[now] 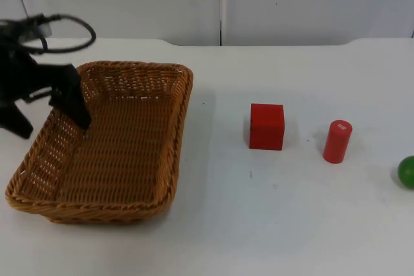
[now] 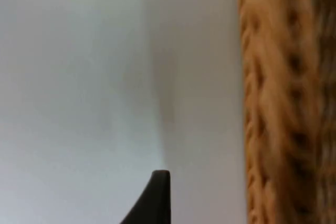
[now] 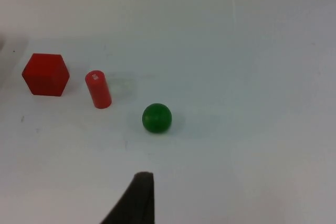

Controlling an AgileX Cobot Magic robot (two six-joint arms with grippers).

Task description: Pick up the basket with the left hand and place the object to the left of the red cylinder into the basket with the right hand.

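Step in hand: the basket pickup, not yet done. Taking the basket (image 1: 107,143) as landmark: the left gripper (image 1: 48,105) is at its left wall near the back corner, fingers spread, one black finger (image 1: 74,101) inside against the wicker and the other outside on the table side. So it straddles the rim but does not look clamped. The left wrist view agrees: basket weave (image 2: 283,103) close beside bare white table (image 2: 79,77), with a fingertip (image 2: 157,192) still off the wicker. The basket sits flat on the table, nothing in it.

Next move, as a judgement: close the fingers on that wall and lift, keeping the basket level.

Right of the basket, well apart from it, is the red cube (image 1: 266,126). This is the object left of the red cylinder (image 1: 337,141), so it is the one to go in. The cylinder stands upright just beyond the cube, not touching. Farthest from the basket is a green ball (image 1: 407,172).

The right gripper (image 3: 134,200) waits above the table nearer the ball than the cube; whether it is spread cannot be told.

Writing: a small white mark on the cylinder's top end, probably a label, unreadable. No brands elsewhere.
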